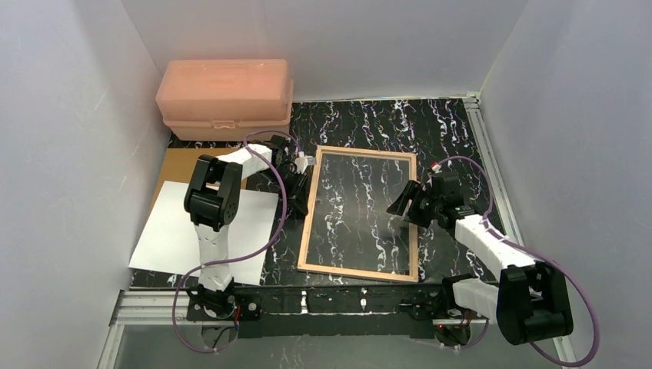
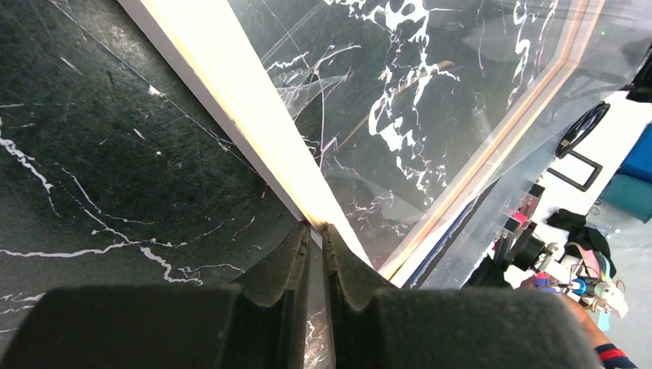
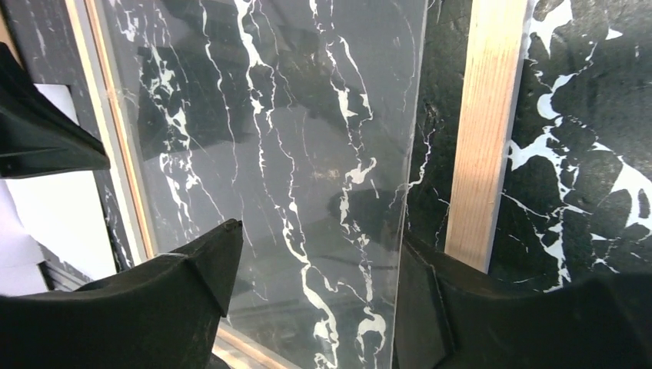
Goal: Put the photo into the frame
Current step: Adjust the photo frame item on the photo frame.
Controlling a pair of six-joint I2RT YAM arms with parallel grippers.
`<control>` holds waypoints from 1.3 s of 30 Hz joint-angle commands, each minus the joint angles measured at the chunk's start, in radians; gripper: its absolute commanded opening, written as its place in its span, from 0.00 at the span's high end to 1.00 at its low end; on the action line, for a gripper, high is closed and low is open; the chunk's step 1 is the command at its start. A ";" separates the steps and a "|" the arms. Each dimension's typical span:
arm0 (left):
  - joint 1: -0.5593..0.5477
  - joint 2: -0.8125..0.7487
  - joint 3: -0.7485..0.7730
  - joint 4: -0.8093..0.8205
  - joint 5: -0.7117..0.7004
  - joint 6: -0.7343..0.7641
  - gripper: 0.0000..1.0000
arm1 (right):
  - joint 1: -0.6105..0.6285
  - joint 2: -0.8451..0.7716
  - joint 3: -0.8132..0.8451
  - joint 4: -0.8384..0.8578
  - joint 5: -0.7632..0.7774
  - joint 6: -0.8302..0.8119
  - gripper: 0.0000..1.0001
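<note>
Closest, my left fingers (image 2: 286, 265) pinch the left rail of the frame (image 1: 357, 272) on the tabletop (image 1: 446, 131), my right fingers (image 3: 192, 269) spread open over its pane; positioning it seems in hand, and next I'd fetch the photo (image 1: 165, 238), white-side-up at left.

We are reaching our left arm (image 1: 215, 196) out from the near left, elbow raised high and forearm running far and right, with the left gripper (image 2: 317, 231) pinching almost shut on the edge of the frame (image 2: 261, 131). We are stretching our right arm (image 1: 484, 238) from the near right toward the left, its right gripper (image 3: 319, 242) spread wide and holding nothing.
</note>
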 commanded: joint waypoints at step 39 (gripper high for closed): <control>-0.017 0.009 -0.025 0.016 -0.049 0.038 1.00 | 0.077 0.134 0.223 -0.212 0.219 -0.157 0.01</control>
